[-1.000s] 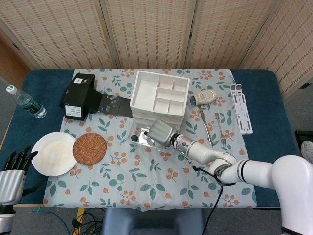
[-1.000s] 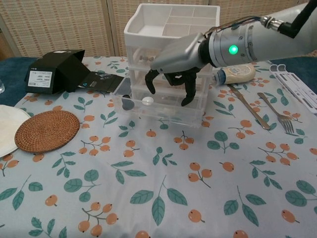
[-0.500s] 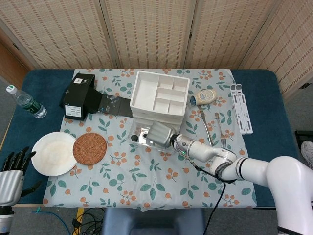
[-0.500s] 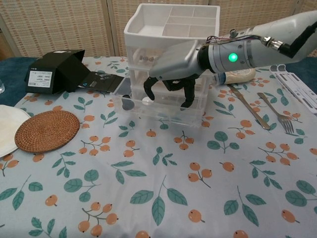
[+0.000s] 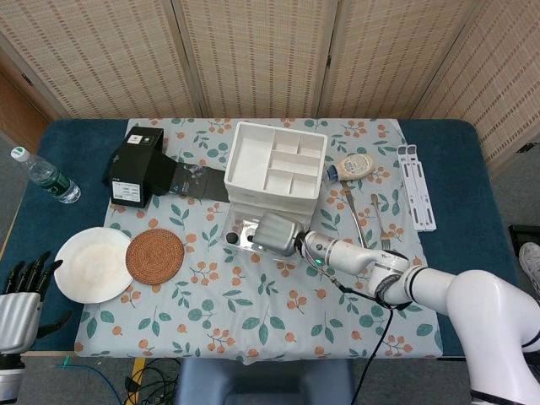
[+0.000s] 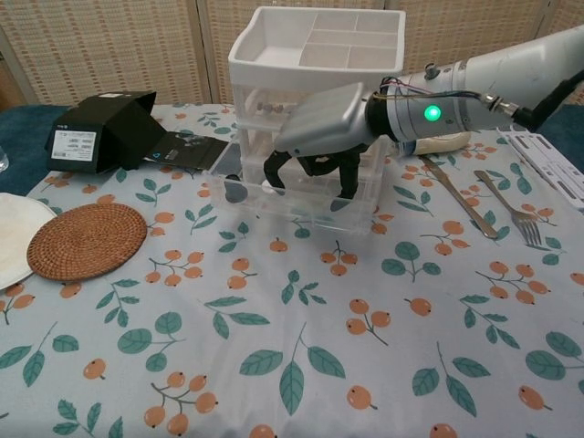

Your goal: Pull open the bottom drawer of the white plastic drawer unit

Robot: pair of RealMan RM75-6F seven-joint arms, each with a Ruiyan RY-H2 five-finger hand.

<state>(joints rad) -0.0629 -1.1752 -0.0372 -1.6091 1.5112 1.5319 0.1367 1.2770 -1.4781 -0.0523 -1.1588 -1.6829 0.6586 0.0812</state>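
Note:
The white plastic drawer unit stands at the table's middle, its top a tray of compartments. Its clear bottom drawer sticks out toward me, partly open. My right hand lies palm-down over the drawer's front, its dark fingers hooked down behind the clear front wall. In the head view this hand covers most of the pulled-out drawer. At the lower left, off the table, my left hand holds nothing and its fingers are spread.
A black box sits left of the unit. A woven coaster and a white plate lie front left, and a water bottle stands far left. To the right are a sauce bottle, cutlery and a white rack.
My right hand has dropped lower and flatter over the drawer, its fingers reaching deeper behind the front wall. The drawer has barely shifted. The left hand stays at the lower left.

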